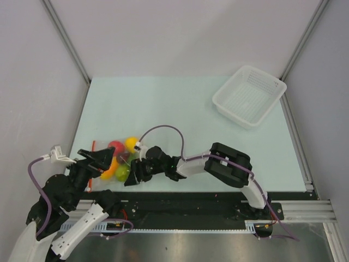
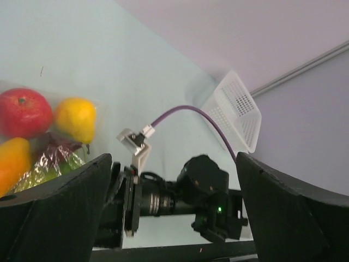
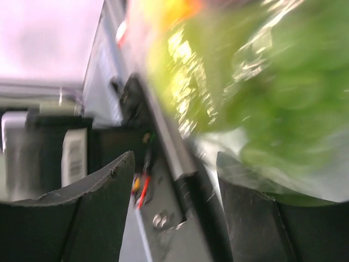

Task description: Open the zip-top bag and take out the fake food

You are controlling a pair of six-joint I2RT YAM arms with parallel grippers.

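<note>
2 arms flank the bag point(image 1: 124, 159) of plastic fruit point(image 1: 116, 147), left fingers point(image 1: 104, 160) and right fingers point(image 1: 133, 173) apart; pinching the zip strip point(image 1: 93, 145) appears next.

No legible text, numbers or brands anywhere. White sticker label point(image 3: 74, 157) on black block-shaped part point(image 3: 38, 147), right wrist view: blurred, unreadable.

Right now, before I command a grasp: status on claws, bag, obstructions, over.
Left claw open, high above zip-top bag's left side. Right claw open, at its right edge. Fake food inside bag, zip unreadable. White basket far right, not in the way.
</note>
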